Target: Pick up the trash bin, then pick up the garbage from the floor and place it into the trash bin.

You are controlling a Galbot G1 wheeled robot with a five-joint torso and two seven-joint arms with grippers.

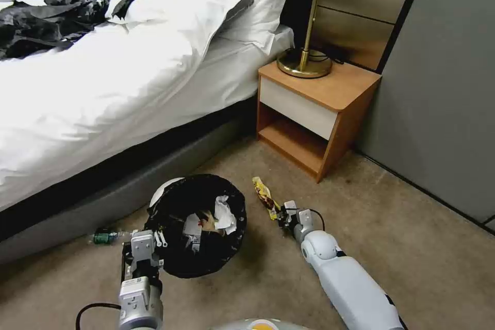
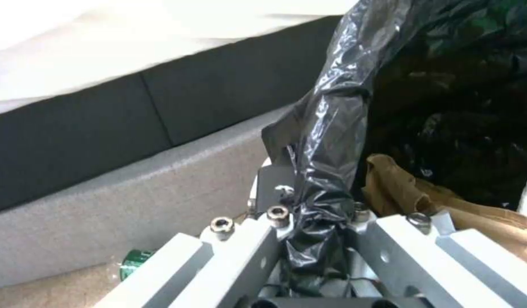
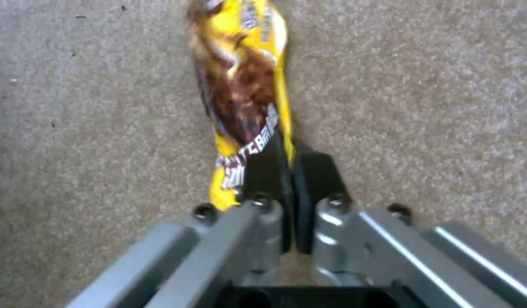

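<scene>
The trash bin [image 1: 198,263], white with a black bag liner [image 2: 337,119] over its rim, is tilted beside the bed. My left gripper [image 1: 157,241] is shut on its left rim, pinching liner and rim [image 2: 314,205]. Inside the bin lie white paper scraps [image 1: 225,215] and a brown cardboard scrap [image 2: 400,188]. Of the garbage, a yellow snack wrapper [image 1: 264,195] lies on the carpet right of the bin. My right gripper [image 1: 282,215] is at its near end, its pads closed on the edge of the wrapper [image 3: 240,85]. A small green-labelled bottle [image 1: 105,237] lies left of the bin by the bed base.
The bed [image 1: 103,93] with its grey base runs along the left. A wooden nightstand [image 1: 314,113] carrying a brass lamp [image 1: 308,36] stands behind the wrapper. A grey wall [image 1: 443,87] closes the right side. Open carpet [image 1: 412,247] lies to the right front.
</scene>
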